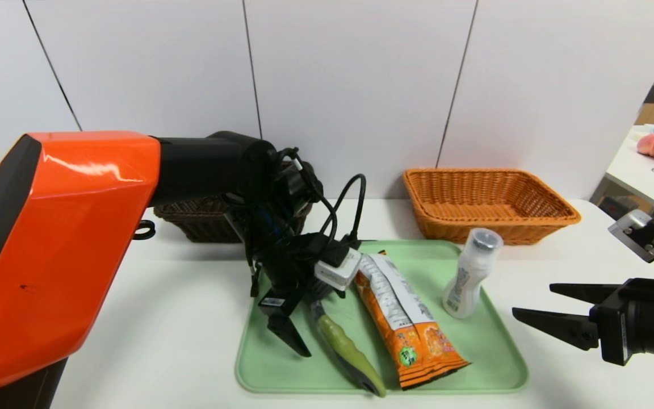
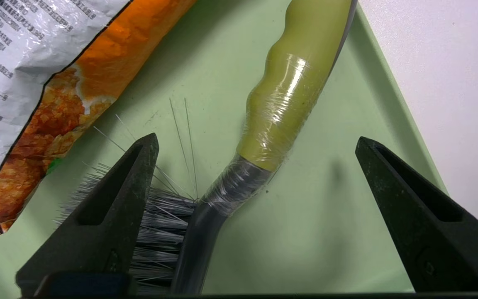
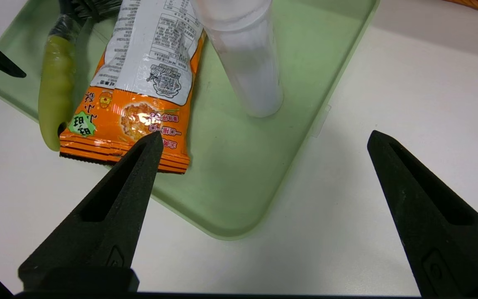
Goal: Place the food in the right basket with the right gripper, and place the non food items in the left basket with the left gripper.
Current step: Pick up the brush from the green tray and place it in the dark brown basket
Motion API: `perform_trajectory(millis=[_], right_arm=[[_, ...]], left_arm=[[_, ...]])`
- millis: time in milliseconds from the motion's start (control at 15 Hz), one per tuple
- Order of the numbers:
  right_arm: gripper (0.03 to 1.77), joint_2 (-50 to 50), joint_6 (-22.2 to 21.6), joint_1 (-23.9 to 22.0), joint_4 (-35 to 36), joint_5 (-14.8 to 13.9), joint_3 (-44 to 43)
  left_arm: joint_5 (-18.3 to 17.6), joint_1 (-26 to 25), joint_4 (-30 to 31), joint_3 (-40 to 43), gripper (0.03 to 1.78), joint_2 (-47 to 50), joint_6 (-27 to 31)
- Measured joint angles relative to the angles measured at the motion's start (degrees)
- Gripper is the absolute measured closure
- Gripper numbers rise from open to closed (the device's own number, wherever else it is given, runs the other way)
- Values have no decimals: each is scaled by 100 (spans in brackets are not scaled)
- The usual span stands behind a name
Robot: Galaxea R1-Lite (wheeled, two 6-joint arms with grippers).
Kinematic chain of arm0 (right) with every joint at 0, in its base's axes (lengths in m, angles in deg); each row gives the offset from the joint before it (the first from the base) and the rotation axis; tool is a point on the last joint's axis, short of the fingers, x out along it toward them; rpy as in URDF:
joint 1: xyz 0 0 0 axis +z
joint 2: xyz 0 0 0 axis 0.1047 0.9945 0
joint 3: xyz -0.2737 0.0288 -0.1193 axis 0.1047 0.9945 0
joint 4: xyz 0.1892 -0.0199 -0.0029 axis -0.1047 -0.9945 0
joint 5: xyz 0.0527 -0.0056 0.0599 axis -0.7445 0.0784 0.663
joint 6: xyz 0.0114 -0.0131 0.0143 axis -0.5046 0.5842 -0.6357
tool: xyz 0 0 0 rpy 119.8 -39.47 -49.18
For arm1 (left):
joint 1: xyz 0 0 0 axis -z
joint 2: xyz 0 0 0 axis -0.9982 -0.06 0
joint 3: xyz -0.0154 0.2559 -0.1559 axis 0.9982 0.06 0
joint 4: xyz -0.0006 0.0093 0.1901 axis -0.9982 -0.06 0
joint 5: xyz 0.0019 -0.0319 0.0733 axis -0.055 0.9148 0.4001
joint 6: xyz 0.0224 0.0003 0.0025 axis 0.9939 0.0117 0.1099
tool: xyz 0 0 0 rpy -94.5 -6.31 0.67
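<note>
A green tray point(image 1: 474, 363) holds the food, a long orange snack packet point(image 1: 403, 318), lying between a green-handled scrub brush point(image 1: 344, 346) and an upright white bottle point(image 1: 469, 275). My left gripper point(image 1: 310, 326) hangs open low over the tray's left part. In the left wrist view the left gripper point(image 2: 256, 139) straddles the brush point(image 2: 284, 95) where grey neck meets handle, one finger over the bristles, gripping nothing; the packet point(image 2: 56, 83) lies beside it. My right gripper point(image 1: 533, 299) hovers open off the tray's right edge. The right wrist view shows the right gripper point(image 3: 264, 135) empty above the tray corner point(image 3: 230, 182), near the packet point(image 3: 139, 83) and bottle point(image 3: 251, 70).
The orange-tan right basket point(image 1: 474, 232) stands behind the tray at the back right. The dark brown left basket point(image 1: 202, 218) stands at the back left, mostly hidden by my left arm. A side table point(image 1: 633, 170) with plush peaches and a water bottle is at far right.
</note>
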Motion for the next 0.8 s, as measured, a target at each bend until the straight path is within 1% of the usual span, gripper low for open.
perform_trajectory(millis=[267,467,533,800], right_arm=[[10,0,2,0,0,5,0],[10,0,0,0,-1,2,0],[10,0,-1,0,-1,2,7],[10,23,-4,0,-1,2,9]], left_arm=[[558,193,-21,0,12,105,11],[798,355,-41,0,12,130,-4],[853,391,-38,0,12,135,-26],[862,516,-22,0,12,144,-223]])
